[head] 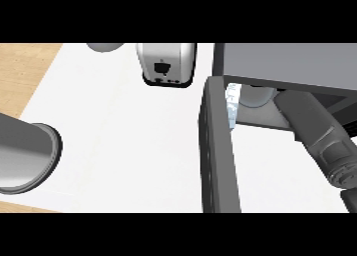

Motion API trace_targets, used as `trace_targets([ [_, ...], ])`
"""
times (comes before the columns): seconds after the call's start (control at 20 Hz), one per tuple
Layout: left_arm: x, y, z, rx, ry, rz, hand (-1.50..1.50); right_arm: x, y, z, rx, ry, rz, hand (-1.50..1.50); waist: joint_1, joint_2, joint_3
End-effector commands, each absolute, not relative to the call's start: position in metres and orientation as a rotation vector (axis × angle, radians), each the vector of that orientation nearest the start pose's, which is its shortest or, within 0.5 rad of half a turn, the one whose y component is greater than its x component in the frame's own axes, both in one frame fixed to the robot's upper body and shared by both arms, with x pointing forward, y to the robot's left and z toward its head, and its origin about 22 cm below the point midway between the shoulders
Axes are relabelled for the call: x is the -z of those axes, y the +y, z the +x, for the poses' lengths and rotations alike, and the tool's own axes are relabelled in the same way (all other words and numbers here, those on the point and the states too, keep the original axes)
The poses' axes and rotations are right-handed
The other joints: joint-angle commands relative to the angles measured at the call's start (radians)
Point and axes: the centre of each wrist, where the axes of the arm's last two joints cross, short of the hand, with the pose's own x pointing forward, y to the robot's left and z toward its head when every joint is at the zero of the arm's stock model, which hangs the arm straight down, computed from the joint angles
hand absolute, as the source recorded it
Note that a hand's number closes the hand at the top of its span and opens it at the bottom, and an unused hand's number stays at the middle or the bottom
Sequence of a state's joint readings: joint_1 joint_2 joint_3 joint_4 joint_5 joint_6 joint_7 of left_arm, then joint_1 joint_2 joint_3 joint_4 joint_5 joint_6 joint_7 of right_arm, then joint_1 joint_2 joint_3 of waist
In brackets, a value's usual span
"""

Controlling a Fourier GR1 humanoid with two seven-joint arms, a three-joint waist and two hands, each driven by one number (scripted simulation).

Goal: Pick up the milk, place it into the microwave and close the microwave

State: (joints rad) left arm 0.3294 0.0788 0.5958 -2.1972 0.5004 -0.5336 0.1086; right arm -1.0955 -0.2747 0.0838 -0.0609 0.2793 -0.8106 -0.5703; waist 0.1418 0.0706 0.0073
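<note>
My right forearm reaches up into the open microwave, and my right hand is hidden inside, so I cannot tell what it grips. Just left of my forearm, at the microwave's opening, a sliver of the milk shows behind the open door. My left forearm lies far left over the white counter. A toaster stands beyond.

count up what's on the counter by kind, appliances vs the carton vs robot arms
Appliances: 2, the microwave with its door open, and the toaster
Milk carton: 1, just inside the microwave's opening
Robot forearms: 2, left forearm and right forearm
Unclear grey object at the top edge: 1
Total: 6
</note>
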Motion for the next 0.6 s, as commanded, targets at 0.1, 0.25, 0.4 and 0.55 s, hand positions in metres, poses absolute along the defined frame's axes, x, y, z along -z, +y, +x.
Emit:
trace_targets([
  [0.1,-0.113,0.36,0.115,0.092,-1.932,-0.017,-1.5,-0.039,-0.221,0.442,-0.586,-1.89,-0.991,-1.5,-0.003,-0.003,-0.001],
  [0.25,-0.108,0.358,0.121,0.115,-1.92,-0.065,-1.5,-0.044,-0.221,0.444,-0.576,-1.901,-0.924,-1.5,0.001,0.0,-0.001],
  [0.4,-0.107,0.358,0.127,0.141,-1.924,-0.105,-1.5,-0.044,-0.21,0.445,-0.562,-1.924,-0.801,-1.5,-0.004,-0.004,-0.002],
  [0.55,-0.104,0.347,0.128,0.162,-1.896,-0.149,-1.5,-0.04,-0.209,0.443,-0.51,-1.928,-0.7,-1.5,-0.023,-0.015,-0.001],
])
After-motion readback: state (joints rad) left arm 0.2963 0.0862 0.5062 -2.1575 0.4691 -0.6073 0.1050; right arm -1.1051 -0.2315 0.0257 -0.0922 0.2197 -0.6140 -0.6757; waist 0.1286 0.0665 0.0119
